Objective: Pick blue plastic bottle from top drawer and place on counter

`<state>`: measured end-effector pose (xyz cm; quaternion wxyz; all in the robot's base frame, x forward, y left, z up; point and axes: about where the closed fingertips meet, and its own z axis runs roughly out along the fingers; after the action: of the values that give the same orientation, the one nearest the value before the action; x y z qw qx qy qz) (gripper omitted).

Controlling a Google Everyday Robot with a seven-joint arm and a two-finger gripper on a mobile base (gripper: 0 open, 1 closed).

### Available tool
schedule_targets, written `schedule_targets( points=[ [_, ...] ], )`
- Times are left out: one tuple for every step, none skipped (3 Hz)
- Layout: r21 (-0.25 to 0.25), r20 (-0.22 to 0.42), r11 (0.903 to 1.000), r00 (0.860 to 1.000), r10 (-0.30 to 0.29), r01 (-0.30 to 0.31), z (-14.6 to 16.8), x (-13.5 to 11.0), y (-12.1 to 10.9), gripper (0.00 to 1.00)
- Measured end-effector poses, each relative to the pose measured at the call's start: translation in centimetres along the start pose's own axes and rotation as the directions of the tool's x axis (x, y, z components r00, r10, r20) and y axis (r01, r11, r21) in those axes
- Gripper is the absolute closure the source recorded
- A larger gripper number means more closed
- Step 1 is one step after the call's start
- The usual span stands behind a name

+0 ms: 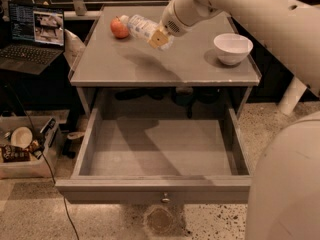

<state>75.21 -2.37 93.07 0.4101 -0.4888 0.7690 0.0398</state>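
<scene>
My gripper [159, 38] is starting to open around the blue plastic bottle [141, 27] and holds it lying sideways just above the counter [165, 61], toward its back left. The bottle's white cap points left, close to a red apple [119, 28]. The bottle's right end sticks out past my fingers. The top drawer [155, 149] is pulled fully open below the counter. Its inside shows some dark things at the back, and its small round knob [164, 199] is on the front panel.
A white bowl [233, 48] stands on the counter's right side. An open laptop [34, 36] sits on a dark table at the left. A box of clutter [22, 146] lies on the floor at lower left. My arm's body [287, 184] fills the lower right.
</scene>
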Motion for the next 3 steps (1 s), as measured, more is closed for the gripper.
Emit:
schedule_targets(
  points=[
    [0.0,0.0,1.0,1.0,0.0,0.0,0.0,0.0,0.0,0.59],
    [0.0,0.0,1.0,1.0,0.0,0.0,0.01,0.0,0.01,0.35],
    [0.0,0.0,1.0,1.0,0.0,0.0,0.01,0.0,0.01,0.12]
  ],
)
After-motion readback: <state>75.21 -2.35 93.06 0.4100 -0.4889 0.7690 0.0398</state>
